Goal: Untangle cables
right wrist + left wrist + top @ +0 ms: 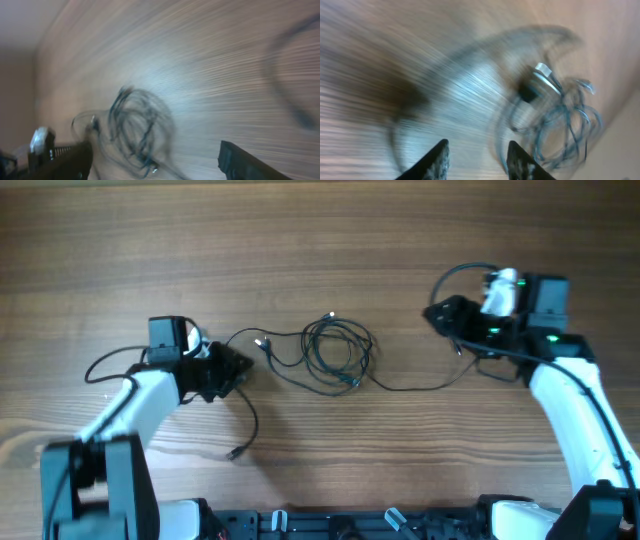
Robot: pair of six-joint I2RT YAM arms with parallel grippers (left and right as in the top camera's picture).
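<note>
The cables (335, 350) lie as a loose bunch of thin black loops in the middle of the wooden table. One strand with a plug (262, 341) reaches left. Another strand ends in a plug (237, 452) near the front left, and a long strand (420, 387) trails right. My left gripper (238, 367) sits just left of the bunch. In the blurred left wrist view it (477, 161) is open and empty, with the loops (567, 127) and a metal plug (540, 80) ahead. My right gripper (437, 315) is right of the bunch. In the right wrist view it (155, 161) is wide open, with the loops (140, 125) ahead.
The bare wooden table (320, 240) extends behind the cables. Thicker black arm wires loop by the left arm (105, 365) and above the right arm (460, 272). The robot base runs along the front edge (330, 525).
</note>
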